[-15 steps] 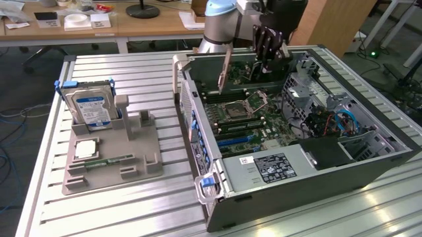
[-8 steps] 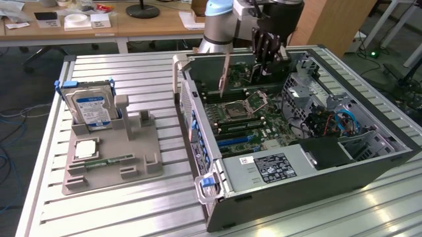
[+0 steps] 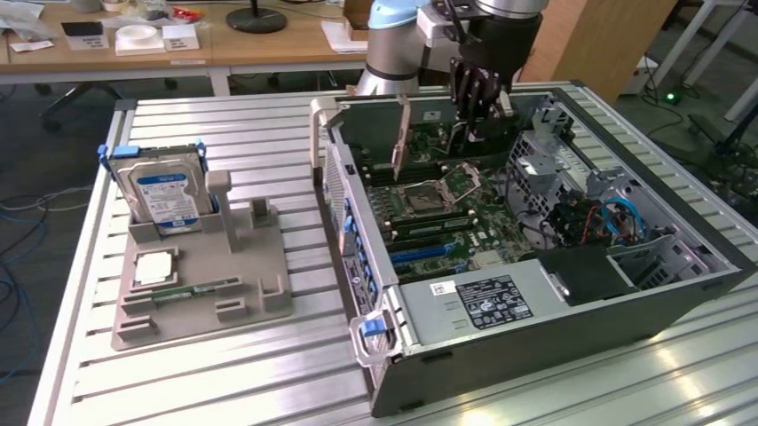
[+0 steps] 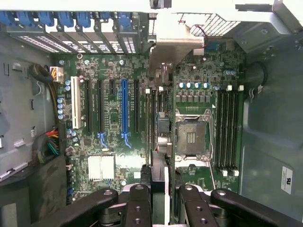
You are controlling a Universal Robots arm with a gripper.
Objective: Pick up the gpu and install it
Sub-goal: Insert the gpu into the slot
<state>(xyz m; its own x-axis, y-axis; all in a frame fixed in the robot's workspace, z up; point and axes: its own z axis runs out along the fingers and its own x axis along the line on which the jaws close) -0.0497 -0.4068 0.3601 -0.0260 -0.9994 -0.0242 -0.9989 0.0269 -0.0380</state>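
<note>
The gpu is seen edge-on in the wrist view, running between my two black fingers, with its silver end bracket pointing at the case's rear slot openings. My gripper is shut on the gpu. In the exterior view the gripper reaches down into the open computer case, and the gpu stands upright over the motherboard with its bracket toward the rear panel. It hangs beside the CPU socket. I cannot tell whether it touches a slot.
Expansion slots, one of them blue, lie beside the gpu. On the exterior view's left, a grey holder tray carries a hard drive and a memory stick. Drive cages and cables crowd the case's far side.
</note>
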